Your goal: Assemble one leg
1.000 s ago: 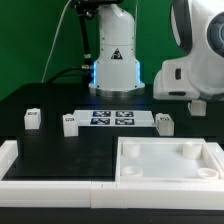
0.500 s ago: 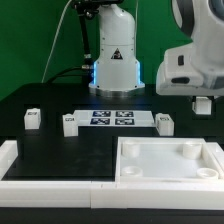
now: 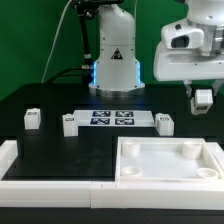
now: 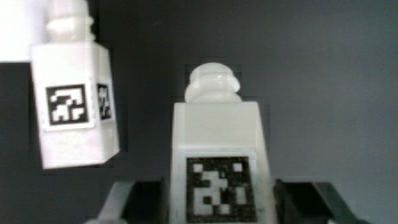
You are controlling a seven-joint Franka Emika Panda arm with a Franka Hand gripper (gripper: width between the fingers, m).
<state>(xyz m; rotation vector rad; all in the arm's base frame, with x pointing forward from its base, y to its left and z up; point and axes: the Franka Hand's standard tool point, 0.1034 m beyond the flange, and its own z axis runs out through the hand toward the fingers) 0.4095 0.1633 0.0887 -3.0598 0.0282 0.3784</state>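
My gripper is at the exterior view's upper right, shut on one leg, a chunky white block held well above the table. In the wrist view that leg stands between my fingers with its tag facing the camera and a round peg on its end. Three more legs stand on the black table: one at the left, one beside the marker board, and one right of it. One of them shows in the wrist view.
The marker board lies in the middle of the table. The large white tray-like part with round corner holes sits at the front right. A white wall runs along the front left. The robot base stands behind.
My arm has risen and shifted slightly toward the exterior view's right, carrying the leg higher above the table. The other legs have not moved.
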